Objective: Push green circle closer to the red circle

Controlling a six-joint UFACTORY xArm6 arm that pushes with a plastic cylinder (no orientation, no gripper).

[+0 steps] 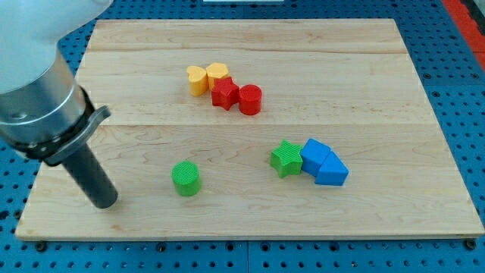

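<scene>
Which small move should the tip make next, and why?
Probably slide my tip to the view's lower left of the green circle: it stands apart at the circle's left, while the red circle lies toward the view's upper right.

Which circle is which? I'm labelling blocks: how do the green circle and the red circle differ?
The green circle stands alone near the view's bottom; the red circle sits higher, against the red star. The green circle is nearer my tip, which is on its left. Both are upright cylinders.
</scene>
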